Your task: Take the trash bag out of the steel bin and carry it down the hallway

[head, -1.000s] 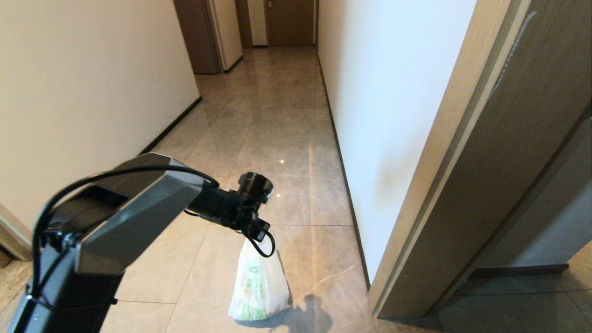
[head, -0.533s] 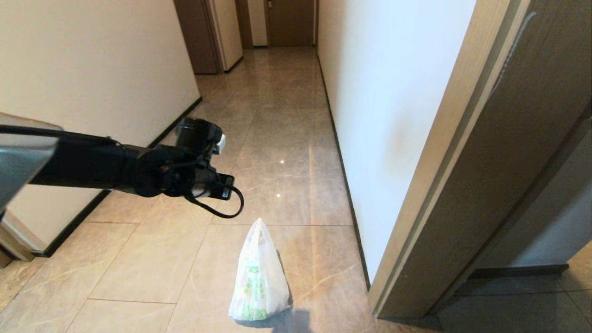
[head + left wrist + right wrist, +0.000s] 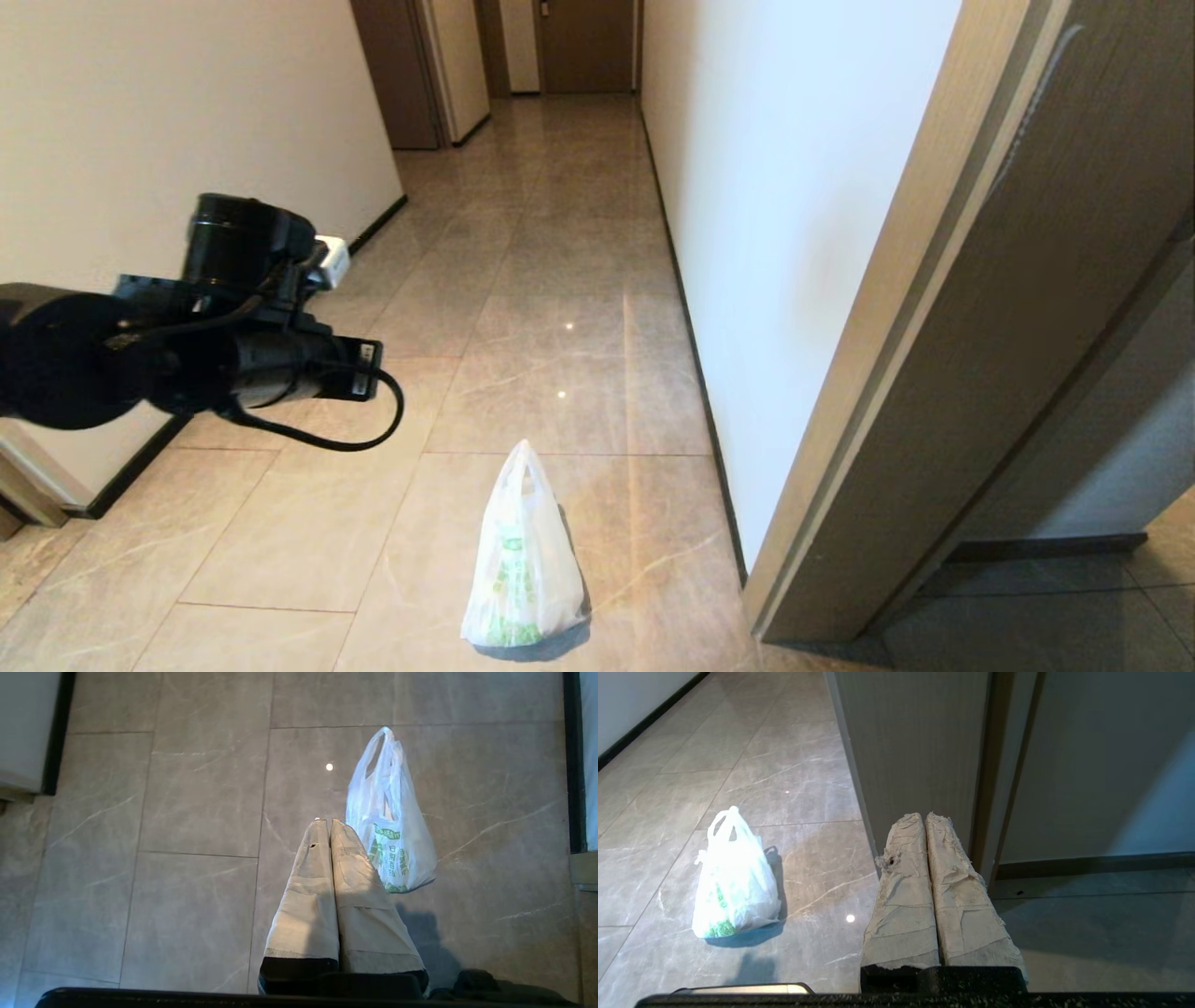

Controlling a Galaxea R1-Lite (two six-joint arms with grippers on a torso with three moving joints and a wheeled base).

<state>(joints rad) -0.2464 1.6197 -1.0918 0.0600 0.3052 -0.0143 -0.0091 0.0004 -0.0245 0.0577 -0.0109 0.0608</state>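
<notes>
the trash bag (image 3: 525,569), thin crinkled white plastic with green print, stands upright on its own on the glossy beige marble-look tiles of the hallway (image 3: 551,233), its loop handles pinched up to a peak, near the foot of a wood-grain door frame (image 3: 934,373). the left gripper (image 3: 328,826) hangs well above the floor, up and to the left of the bag, its tape-wrapped jaws pressed flat together, holding nothing. the right gripper (image 3: 922,819) is low by the door frame, jaws likewise closed and empty.
</notes>
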